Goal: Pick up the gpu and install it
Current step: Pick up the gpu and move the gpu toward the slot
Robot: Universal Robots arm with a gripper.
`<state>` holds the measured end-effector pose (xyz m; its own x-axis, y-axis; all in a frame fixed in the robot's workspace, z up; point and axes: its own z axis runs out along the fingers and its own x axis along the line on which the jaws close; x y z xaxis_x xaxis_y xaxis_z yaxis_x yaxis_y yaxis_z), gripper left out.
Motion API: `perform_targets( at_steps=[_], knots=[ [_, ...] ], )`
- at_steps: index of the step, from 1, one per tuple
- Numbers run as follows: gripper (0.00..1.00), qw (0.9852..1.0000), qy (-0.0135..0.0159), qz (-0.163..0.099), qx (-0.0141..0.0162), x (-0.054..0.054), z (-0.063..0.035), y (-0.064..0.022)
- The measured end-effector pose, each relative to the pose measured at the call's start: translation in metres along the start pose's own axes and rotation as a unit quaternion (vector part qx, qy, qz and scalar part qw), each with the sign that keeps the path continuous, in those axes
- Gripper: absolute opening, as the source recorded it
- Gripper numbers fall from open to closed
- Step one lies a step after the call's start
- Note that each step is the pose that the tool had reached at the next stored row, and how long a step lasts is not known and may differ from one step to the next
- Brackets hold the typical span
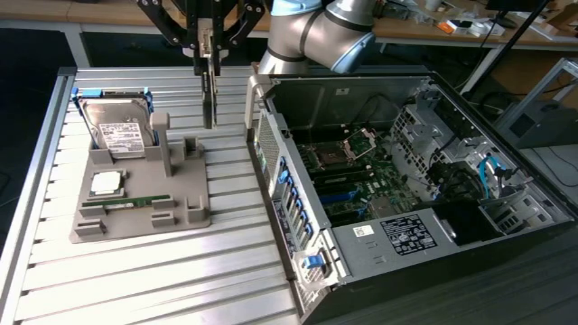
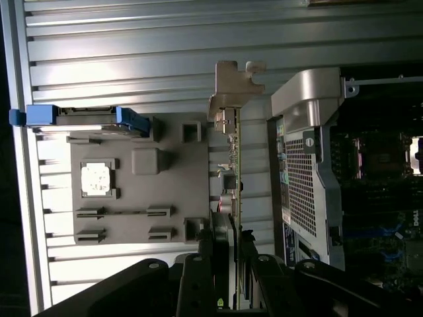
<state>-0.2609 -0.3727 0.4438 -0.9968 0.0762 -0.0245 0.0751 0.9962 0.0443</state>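
The gpu (image 1: 208, 95) hangs edge-on and upright as a thin dark card, lifted above the slatted table between the grey holder and the open computer case. My gripper (image 1: 207, 51) is shut on its upper edge. In the wrist view the gpu (image 2: 231, 165) runs away from my gripper (image 2: 231, 254). Its silver bracket (image 2: 230, 82) is at the far end, and a black finger (image 2: 198, 277) stands on each side of the card.
The grey holder (image 1: 185, 203) carries a silver hard drive (image 1: 122, 128), a processor chip (image 1: 107, 181) and a green memory stick (image 1: 135, 201). The open computer case (image 1: 451, 244) lies on the exterior view's right, motherboard (image 1: 361, 176) exposed. The case's rear panel (image 2: 301, 178) stands close beside the card.
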Motion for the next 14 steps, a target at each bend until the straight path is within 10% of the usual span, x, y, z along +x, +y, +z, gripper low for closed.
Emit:
perform_targets(
  at_steps=[14],
  knots=[
    [0.27,1.0,0.0,0.0,0.0001,-0.0079,0.0001,0.0004]
  ],
)
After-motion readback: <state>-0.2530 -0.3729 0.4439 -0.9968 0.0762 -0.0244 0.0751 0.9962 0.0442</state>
